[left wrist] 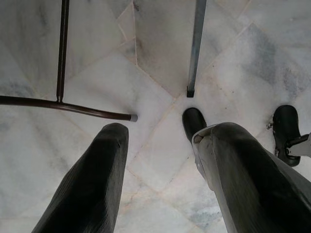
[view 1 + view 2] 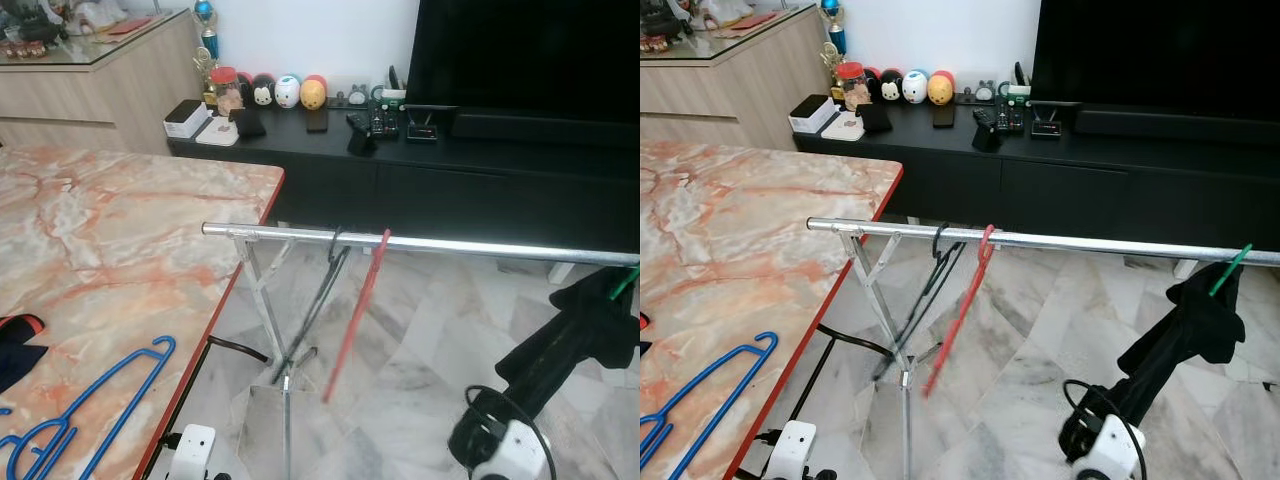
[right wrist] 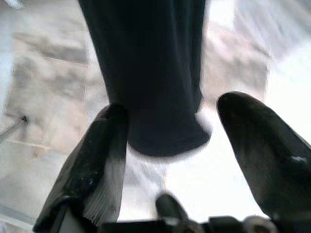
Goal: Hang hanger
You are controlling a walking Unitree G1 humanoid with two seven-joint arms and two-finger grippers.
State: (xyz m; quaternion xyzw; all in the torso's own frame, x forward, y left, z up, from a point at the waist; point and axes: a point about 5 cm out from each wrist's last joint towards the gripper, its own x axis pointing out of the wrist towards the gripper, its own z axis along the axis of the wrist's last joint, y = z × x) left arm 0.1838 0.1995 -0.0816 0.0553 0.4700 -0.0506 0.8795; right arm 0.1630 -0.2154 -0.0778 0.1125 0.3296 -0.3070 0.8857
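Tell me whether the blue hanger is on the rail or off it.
Off: the blue hanger lies flat on the marble table, beside the rail.

Red hanger (image 2: 356, 312) on silver rail (image 2: 420, 242); blue hanger (image 2: 95, 405) near left on orange-veined marble table (image 2: 110, 240); black garment (image 2: 1185, 335) right; grey-white marble floor (image 2: 410, 330).

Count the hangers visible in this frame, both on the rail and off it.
4. A blue hanger lies on the marble table. On the rail: a black hanger, a red hanger beside it, and a green hanger carrying a black garment. More may lie outside the view.
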